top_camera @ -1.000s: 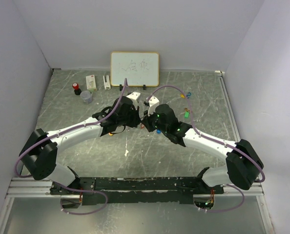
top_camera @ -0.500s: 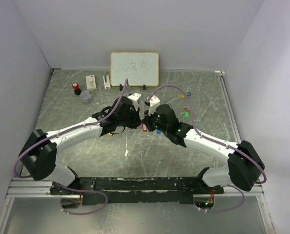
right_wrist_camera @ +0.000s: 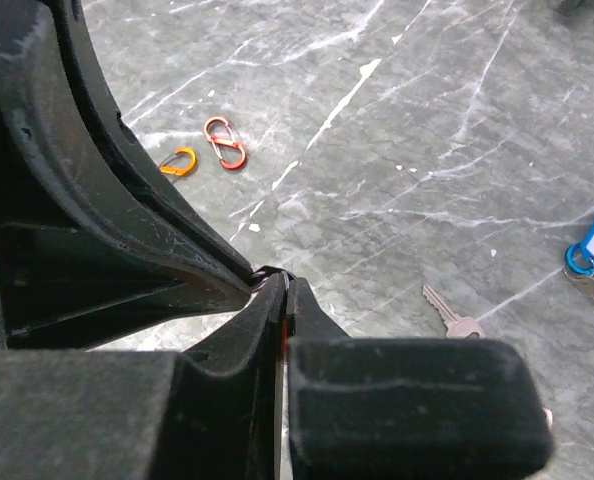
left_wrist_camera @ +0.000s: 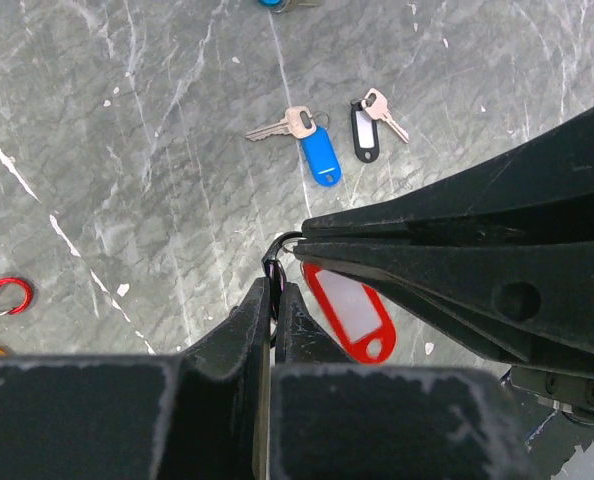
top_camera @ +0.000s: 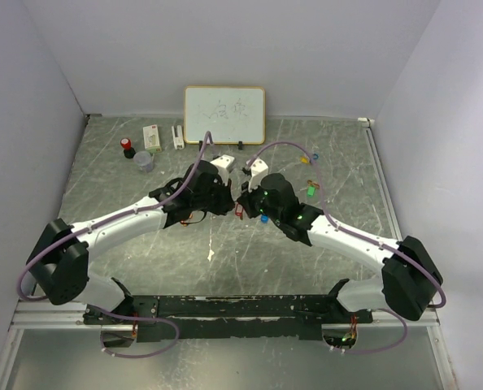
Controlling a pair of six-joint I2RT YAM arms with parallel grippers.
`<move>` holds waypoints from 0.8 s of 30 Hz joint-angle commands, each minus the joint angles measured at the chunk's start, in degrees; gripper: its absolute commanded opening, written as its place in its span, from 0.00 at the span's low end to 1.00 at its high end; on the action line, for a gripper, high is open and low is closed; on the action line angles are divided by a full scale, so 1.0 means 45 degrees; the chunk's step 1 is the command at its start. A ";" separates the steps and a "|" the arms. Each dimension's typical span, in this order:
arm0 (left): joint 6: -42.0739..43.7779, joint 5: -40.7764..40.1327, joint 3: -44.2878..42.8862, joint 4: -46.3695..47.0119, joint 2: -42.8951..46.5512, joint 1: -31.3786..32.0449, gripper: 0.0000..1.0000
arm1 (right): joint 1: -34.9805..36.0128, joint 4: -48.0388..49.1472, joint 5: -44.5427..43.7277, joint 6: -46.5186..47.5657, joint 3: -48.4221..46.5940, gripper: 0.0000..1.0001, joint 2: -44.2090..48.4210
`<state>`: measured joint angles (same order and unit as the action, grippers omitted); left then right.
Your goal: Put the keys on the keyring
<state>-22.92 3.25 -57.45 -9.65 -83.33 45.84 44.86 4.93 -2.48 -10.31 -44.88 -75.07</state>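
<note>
My left gripper [left_wrist_camera: 275,285] is shut on a thin dark keyring [left_wrist_camera: 274,262], held above the table. My right gripper [right_wrist_camera: 285,283] meets it tip to tip and is shut on a red key tag [left_wrist_camera: 349,310]; in the right wrist view only a red sliver shows between the fingers. From the top external view the two grippers touch at mid-table, left gripper [top_camera: 232,199] beside right gripper [top_camera: 245,201]. On the table below lie a blue-tagged key [left_wrist_camera: 317,155] and a black-tagged key [left_wrist_camera: 365,130]. Whether the red tag's loop is on the ring is hidden.
A red clip [right_wrist_camera: 224,143] and an orange clip [right_wrist_camera: 179,162] lie on the table under the left arm. Green [top_camera: 311,192] and yellow [top_camera: 305,160] tags lie at the right rear. A whiteboard [top_camera: 224,114], a grey cup [top_camera: 144,160] and a red-capped item [top_camera: 127,146] stand at the back.
Both grippers stay shut and pressed together, drifting slightly toward the back of the table. The left arm's elbow has swung a little to the left.
</note>
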 commanded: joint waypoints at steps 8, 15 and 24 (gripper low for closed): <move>-0.0239 -0.0113 -0.0122 0.0140 0.0358 -0.0305 0.07 | -0.0045 -0.0126 -0.0263 0.0238 0.0019 0.00 0.0397; -0.0278 -0.0055 -0.0341 0.0451 -0.0088 -0.0441 0.07 | -0.0042 -0.0004 0.0223 0.0361 0.0139 0.00 0.0578; -0.0298 0.0025 -0.0624 0.0668 -0.0398 -0.0554 0.07 | -0.0047 -0.0041 0.0477 0.0415 0.0111 0.00 0.0482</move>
<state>-23.99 3.14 -57.52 -8.82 -84.82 43.86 44.80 4.86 -1.13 -9.17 -44.84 -73.69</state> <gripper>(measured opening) 0.084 0.009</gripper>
